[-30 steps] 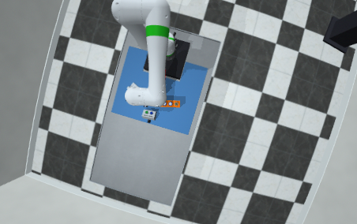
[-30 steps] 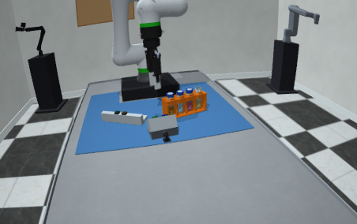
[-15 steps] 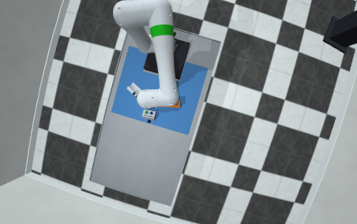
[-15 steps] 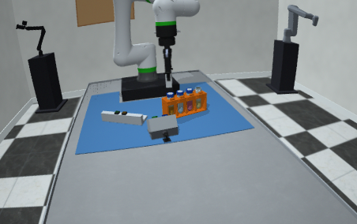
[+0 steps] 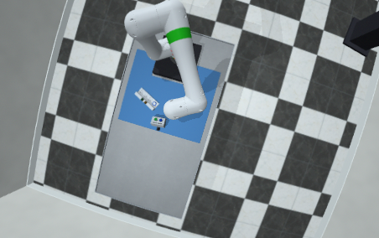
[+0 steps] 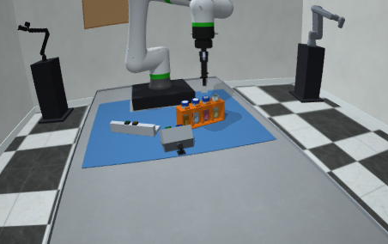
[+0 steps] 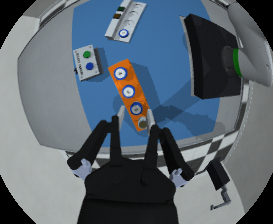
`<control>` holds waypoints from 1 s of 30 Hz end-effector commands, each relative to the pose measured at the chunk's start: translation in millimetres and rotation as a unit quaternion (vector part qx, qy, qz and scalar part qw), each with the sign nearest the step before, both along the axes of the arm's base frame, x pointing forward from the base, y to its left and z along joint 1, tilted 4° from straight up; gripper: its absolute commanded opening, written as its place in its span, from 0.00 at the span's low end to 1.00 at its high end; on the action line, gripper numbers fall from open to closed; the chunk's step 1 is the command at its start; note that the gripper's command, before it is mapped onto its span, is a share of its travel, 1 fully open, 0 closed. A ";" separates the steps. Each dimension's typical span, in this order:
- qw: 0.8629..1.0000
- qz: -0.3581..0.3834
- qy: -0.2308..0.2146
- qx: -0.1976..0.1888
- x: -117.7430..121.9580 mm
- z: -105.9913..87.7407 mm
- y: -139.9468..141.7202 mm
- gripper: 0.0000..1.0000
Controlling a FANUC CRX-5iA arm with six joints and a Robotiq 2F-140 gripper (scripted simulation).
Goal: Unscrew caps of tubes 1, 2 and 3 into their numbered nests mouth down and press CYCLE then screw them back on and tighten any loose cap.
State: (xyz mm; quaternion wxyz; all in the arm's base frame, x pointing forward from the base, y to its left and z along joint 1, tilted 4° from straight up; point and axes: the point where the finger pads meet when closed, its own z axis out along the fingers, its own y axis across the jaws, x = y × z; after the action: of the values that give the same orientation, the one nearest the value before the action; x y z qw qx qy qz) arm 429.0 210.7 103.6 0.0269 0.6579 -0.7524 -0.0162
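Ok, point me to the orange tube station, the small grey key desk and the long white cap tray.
Orange tube station [image 6: 201,116]: exterior view, front wall.
Small grey key desk [image 6: 177,137]: exterior view, sloped rear face.
Long white cap tray [image 6: 133,128]: exterior view, side wall.

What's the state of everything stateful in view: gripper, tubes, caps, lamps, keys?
Gripper: partly open, empty, high above the station's uncapped end.
Decapping station: upright, four tubes seated.
End tube: uncapped.
Other three tubes' blue caps: on; tightness unreadable.
Loose cap: lying in an end nest of the cap tray.
Lamps: appear unlit.
CYCLE, READY: pressed or not, cannot tell.
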 end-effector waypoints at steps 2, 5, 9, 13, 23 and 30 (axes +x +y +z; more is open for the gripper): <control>1.000 0.000 0.000 0.000 -0.7 0.1 6.6 0.35; 1.000 0.000 0.000 0.000 -0.9 -2.9 6.6 0.35; 1.000 0.000 0.000 0.000 -1.6 -14.8 6.4 0.35; 1.000 0.000 0.000 0.000 -2.0 -20.8 6.4 0.35; 1.000 0.000 0.000 0.000 -2.9 -35.3 6.2 0.35; 1.000 0.000 0.000 0.000 -3.0 -37.8 6.2 0.35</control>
State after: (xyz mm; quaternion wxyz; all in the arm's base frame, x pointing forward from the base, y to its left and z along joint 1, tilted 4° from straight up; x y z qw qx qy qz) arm 425.8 216.8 66.2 0.0271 0.6578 -0.7526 -0.0158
